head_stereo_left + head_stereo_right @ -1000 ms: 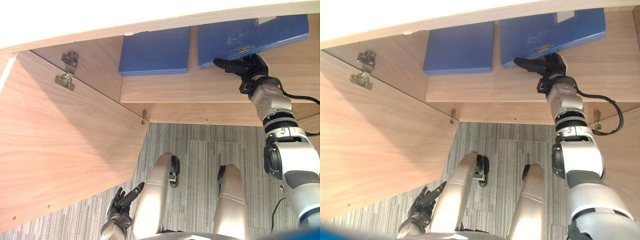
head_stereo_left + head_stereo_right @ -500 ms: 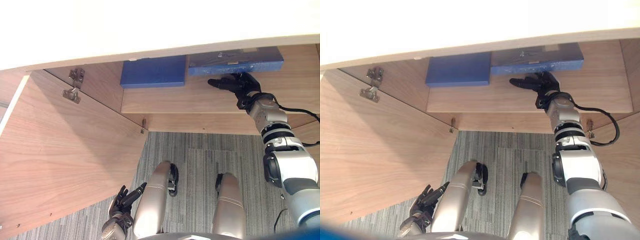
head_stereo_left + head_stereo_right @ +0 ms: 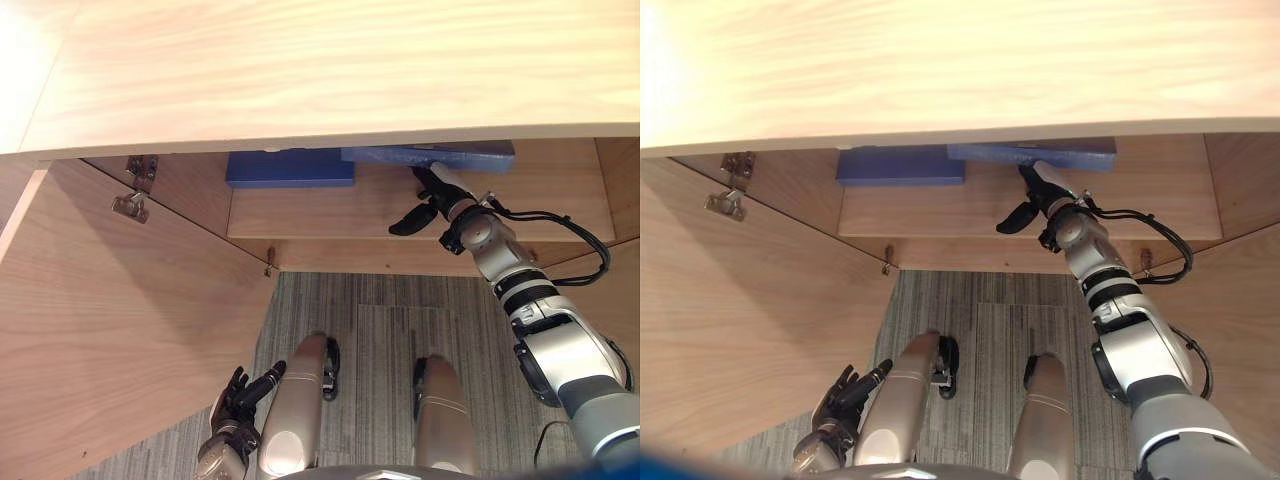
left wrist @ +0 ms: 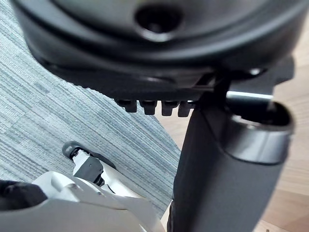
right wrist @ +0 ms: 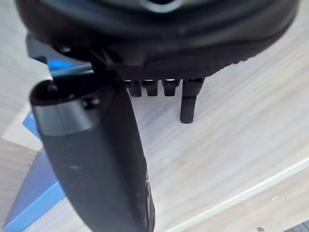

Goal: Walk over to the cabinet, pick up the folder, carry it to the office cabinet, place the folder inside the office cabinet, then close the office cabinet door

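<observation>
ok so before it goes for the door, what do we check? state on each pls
1. Folder in the cabinet, flat on the shelf: not ok, its left end overlaps another blue folder.
2. Right hand has let go: ok, open, holding nothing.
3. Right hand out of the cabinet: not ok, it hangs over the shelf.
4. Left hand free for the door: ok, open, low beside the open left door.
5. Folder fully behind the door line: cannot tell, the cabinet top hides most of it.
</observation>
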Motion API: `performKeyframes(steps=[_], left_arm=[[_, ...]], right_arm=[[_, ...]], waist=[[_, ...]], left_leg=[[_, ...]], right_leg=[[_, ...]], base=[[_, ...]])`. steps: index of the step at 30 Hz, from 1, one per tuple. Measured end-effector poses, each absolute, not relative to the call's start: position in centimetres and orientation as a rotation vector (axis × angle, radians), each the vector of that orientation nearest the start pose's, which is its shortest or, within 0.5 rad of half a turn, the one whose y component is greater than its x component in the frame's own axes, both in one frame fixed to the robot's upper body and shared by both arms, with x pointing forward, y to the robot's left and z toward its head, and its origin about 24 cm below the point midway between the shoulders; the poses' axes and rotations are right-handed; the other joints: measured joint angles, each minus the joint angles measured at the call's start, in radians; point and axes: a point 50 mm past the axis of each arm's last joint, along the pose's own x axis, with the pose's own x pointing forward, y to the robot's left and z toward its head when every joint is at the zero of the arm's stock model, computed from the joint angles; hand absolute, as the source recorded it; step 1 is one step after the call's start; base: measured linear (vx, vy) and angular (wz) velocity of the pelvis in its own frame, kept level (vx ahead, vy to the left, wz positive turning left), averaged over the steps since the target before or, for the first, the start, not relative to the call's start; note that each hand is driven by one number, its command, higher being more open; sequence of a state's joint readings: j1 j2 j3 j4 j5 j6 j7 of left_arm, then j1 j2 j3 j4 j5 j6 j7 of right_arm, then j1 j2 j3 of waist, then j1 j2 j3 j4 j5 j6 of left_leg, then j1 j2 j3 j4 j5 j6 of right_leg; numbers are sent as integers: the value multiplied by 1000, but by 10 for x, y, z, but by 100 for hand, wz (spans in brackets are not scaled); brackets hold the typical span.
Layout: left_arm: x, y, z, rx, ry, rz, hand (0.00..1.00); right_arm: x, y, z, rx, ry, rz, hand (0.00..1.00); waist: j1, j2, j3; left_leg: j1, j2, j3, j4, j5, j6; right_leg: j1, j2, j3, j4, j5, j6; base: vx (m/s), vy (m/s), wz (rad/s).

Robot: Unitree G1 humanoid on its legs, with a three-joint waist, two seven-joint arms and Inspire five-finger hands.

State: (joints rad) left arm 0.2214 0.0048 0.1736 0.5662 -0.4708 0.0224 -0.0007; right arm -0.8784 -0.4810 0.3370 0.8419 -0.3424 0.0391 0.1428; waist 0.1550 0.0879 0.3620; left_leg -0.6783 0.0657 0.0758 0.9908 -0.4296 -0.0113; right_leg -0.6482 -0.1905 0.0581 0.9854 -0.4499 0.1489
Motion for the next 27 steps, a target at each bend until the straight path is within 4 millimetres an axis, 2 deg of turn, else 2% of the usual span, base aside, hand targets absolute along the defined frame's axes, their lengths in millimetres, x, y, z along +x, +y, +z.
performKeyframes(steps=[3, 7, 15, 21, 27], left_arm=[[127, 200, -121, -482, 737, 407, 100], [123, 202, -124, -485, 759, 408, 100], [116, 204, -130, -489, 793, 421, 100], [113, 204, -134, -498, 818, 428, 100], [109, 205, -138, -502, 842, 432, 100]], right_arm=[[395, -197, 127, -1017, 137, 227, 100], [394, -198, 125, -1058, 159, 270, 100], [389, -191, 110, -1111, 228, 405, 100], [388, -196, 107, -1109, 243, 396, 100], [385, -208, 108, -1129, 256, 382, 100]], waist=[[0, -17, -3], [0, -20, -2], [-1, -35, -10], [0, -34, -10], [-3, -35, -11]], left_leg=[[10, -5, 9, -18, 5, 3], [32, -10, 23, -42, 11, 10], [59, -16, 43, -67, 18, 14], [67, -22, 50, -87, 31, 23], [75, -50, 54, -110, 43, 36]], right_leg=[[9, -8, 1, -21, 9, 1], [25, -15, 5, -46, 22, 4], [42, -22, 16, -70, 38, 6], [54, -26, 19, -102, 60, 14], [70, -57, 13, -128, 71, 28]], base=[[10, 22, -2], [7, 38, -5], [-9, 22, -4], [-11, 32, 0], [14, 46, 8]])
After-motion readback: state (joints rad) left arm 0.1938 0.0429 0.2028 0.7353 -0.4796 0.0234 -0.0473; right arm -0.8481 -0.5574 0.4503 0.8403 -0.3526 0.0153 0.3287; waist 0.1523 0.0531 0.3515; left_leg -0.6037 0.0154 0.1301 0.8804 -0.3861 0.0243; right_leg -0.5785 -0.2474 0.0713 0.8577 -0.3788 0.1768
